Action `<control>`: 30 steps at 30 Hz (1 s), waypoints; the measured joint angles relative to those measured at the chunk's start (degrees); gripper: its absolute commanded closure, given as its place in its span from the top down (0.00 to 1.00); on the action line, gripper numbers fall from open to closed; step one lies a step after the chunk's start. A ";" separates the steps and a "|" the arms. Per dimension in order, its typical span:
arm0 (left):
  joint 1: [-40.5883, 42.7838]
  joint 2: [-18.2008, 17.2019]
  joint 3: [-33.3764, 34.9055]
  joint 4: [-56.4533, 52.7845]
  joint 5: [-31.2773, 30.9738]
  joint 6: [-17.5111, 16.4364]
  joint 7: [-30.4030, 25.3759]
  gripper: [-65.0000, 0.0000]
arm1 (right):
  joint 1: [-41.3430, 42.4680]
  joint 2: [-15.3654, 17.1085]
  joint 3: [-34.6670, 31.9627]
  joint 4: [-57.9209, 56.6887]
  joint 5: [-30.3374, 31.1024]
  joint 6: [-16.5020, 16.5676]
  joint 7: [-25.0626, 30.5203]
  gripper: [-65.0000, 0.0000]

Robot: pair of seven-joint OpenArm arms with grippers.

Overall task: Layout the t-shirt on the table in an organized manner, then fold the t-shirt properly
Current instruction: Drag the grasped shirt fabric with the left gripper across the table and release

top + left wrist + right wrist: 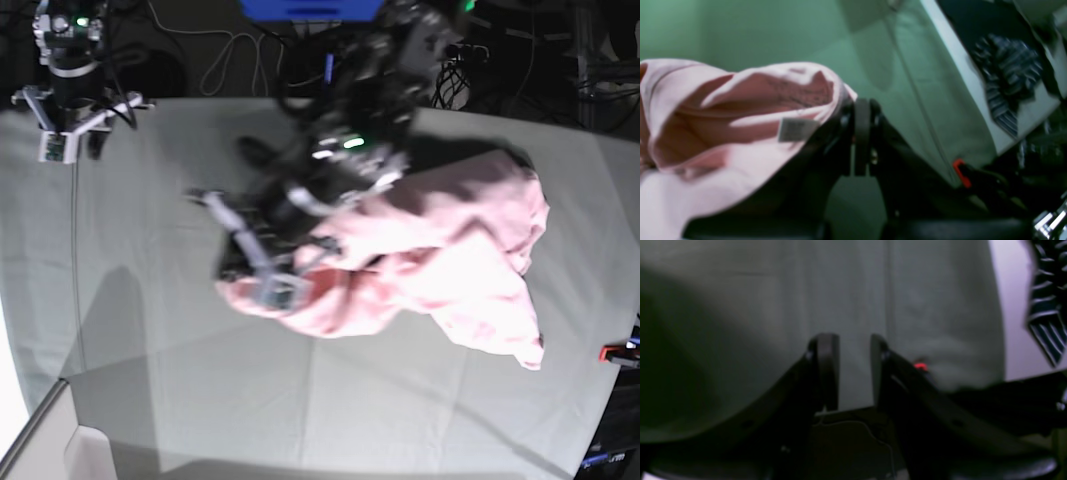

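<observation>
The left gripper point(862, 110) is clamped on an edge of the pink shirt point(450, 250), which lies crumpled mid-surface point(150, 330) and trails away from it toward the clamp point(620, 352) side, long axis roughly crosswise. The right gripper point(853, 350) hangs well apart, jaws partly spread and empty. A small grey tag point(795, 129) inside the shirt is too blurred to read

Left arm is reaching way out high over the middle of the desk, and the left gripper point(862, 133) is sitting fully closed, pinching pink fabric. Right gripper point(853, 370) is hanging with its fingers point(827, 370) partly apart, holding nothing.
</observation>
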 measured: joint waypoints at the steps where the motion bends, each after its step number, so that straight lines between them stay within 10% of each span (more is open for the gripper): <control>1: -1.40 -0.02 1.53 -2.10 -0.13 -0.33 -0.79 0.00 | 0.09 -0.07 0.87 -0.02 -0.02 0.00 0.04 0.26; 10: -7.76 -0.59 9.03 -17.49 -0.31 0.02 -6.73 0.03 | 0.35 -0.07 3.28 -1.27 0.02 0.00 -2.58 0.26; 18: -7.30 -0.55 8.00 -17.25 -11.17 0.04 -6.91 0.60 | 1.64 -0.72 3.04 -1.27 -0.02 0.00 -2.84 0.26; 24: -6.03 -12.72 6.32 -2.43 -21.64 -0.37 -7.65 0.56 | 1.73 -0.85 2.95 -1.29 -0.13 0.00 -2.95 0.26; 30: 6.69 -20.28 -16.94 5.16 -23.54 6.43 -10.43 0.59 | 1.90 -1.03 2.89 -1.29 0.09 0.04 -2.97 0.26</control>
